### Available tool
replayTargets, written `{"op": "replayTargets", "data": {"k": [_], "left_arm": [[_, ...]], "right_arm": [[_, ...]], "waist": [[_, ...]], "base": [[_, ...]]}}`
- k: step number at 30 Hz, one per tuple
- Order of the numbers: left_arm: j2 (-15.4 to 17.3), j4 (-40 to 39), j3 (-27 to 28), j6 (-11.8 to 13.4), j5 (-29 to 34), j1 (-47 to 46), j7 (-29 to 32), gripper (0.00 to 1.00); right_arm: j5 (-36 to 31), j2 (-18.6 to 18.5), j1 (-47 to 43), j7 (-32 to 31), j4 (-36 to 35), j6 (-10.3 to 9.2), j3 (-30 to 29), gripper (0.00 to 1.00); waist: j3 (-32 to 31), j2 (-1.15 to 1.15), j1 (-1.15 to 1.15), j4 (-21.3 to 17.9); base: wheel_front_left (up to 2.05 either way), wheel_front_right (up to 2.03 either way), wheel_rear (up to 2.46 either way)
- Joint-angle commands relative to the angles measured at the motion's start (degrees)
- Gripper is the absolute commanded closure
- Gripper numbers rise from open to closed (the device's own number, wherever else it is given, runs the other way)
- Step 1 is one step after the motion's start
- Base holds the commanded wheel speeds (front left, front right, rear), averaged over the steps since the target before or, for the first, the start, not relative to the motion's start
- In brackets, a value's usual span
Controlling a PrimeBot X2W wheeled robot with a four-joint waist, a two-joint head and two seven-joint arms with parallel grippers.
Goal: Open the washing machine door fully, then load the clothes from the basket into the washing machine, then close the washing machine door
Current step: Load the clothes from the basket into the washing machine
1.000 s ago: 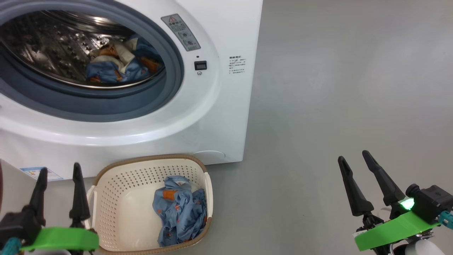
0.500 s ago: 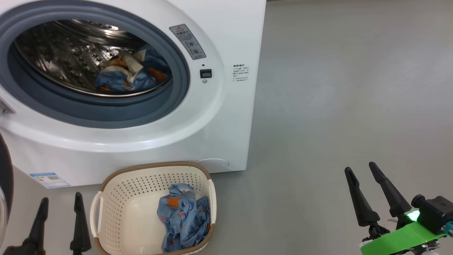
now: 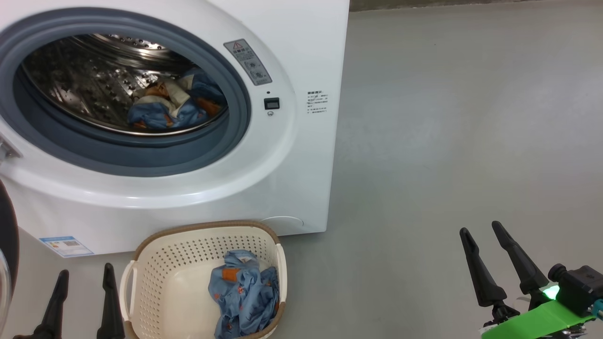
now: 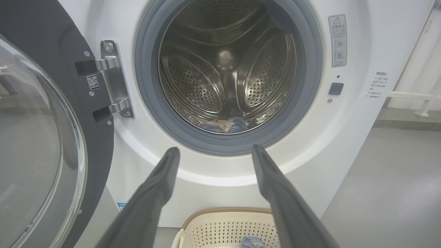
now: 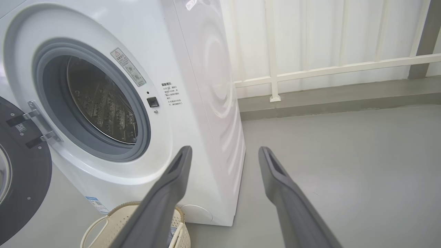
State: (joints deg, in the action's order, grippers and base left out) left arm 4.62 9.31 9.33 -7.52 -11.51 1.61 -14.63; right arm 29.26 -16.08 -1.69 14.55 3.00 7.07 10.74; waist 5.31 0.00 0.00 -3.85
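The white washing machine stands with its door swung wide open to the left. Blue and cream clothes lie inside the steel drum. On the floor in front, the cream basket holds one more crumpled blue garment. My left gripper sits low just left of the basket, open and empty. In the left wrist view, the same gripper points at the drum mouth. My right gripper hovers open over bare floor to the right, holding nothing.
Grey floor stretches right of the washer. A white railing and pale wall run behind it. The open door's black rim edges into the head view at far left, close to my left gripper.
The head camera has tilted up and back, so washer and basket sit lower in view. Both grippers have dropped toward the bottom of the head view and stay open.
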Motion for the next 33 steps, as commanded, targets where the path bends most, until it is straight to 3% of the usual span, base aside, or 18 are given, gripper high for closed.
{"op": "replayTargets", "data": {"k": [1,9,16,33], "left_arm": [[0.8,-1.9,1.9,0.0,0.4,-0.5,-0.4,0.0],[0.6,-0.3,0.9,0.0,-0.4,-0.5,-0.4,0.0],[1.1,6.2,-2.7,0.0,-3.5,-3.3,-0.4,0.0],[7.3,28.5,-14.7,0.0,-9.6,-17.2,-0.4,0.0]], "right_arm": [[0.8,-1.3,0.1,0.4,-1.6,0.42,0.7,0.0],[0.7,-1.1,0.2,0.4,-1.8,0.42,0.8,0.0],[0.2,-0.4,1.8,0.4,-2.5,0.42,0.9,0.0],[-0.8,2.6,9.6,0.4,-3.2,0.42,2.8,0.0]], "waist": [[0.0,0.0,0.0,0.0],[0.5,0.0,0.0,-0.3],[3.7,0.0,0.0,-1.1],[15.0,0.0,0.0,-6.1]], "base": [[0.0,0.0,0.0],[0.0,0.0,0.0],[0.0,0.0,0.0],[0.0,0.0,0.0]]}}
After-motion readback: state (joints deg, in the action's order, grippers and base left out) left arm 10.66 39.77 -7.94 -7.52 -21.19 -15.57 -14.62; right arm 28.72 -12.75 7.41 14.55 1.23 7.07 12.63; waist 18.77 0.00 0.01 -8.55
